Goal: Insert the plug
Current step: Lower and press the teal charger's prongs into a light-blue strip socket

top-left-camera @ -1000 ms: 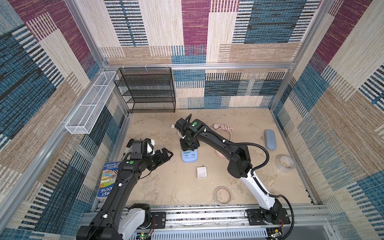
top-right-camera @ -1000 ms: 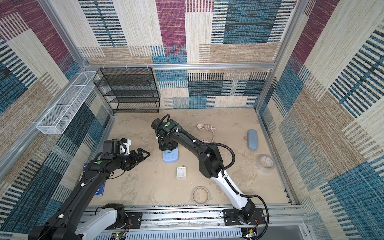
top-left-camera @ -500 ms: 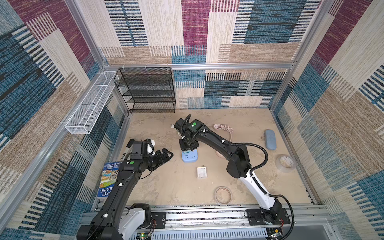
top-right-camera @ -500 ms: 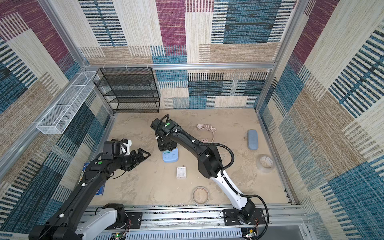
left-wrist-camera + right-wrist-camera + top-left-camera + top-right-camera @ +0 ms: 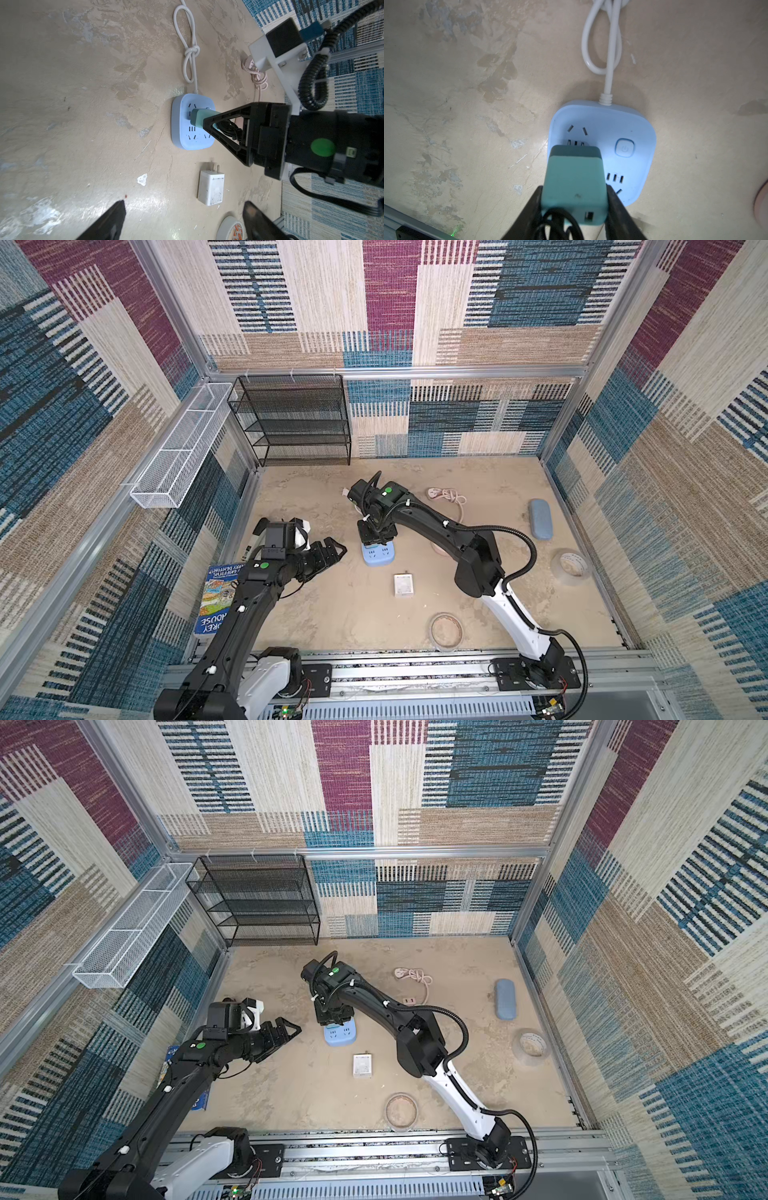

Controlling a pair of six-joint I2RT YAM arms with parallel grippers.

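- My right gripper [image 5: 573,196] is pinching the teal plug [image 5: 575,176] by its two sides, with a black cable [image 5: 560,226] looped at the back end.
- The plug's dark nose meets the face of the blue power strip [image 5: 635,126], just below a row of slots and beside the power button [image 5: 624,149]. The prongs are hidden under it, so I can't say whether they're in.
- In both top views my own wrist covers all but a sliver of the plug; only the near half of the strip [image 5: 380,559] peeks out.
- My left gripper [image 5: 334,552] hangs spread wide and empty, near the strip on its left side, not touching it.
- From the left wrist camera only its two fingertips [image 5: 116,216] show at the edge. A white charger [image 5: 211,190] lies flat on the tabletop between them and the strip.
- A tape roll [image 5: 229,228] is cut off by the frame there.
- The strip's white cord [image 5: 609,52] runs out of the right wrist shot.
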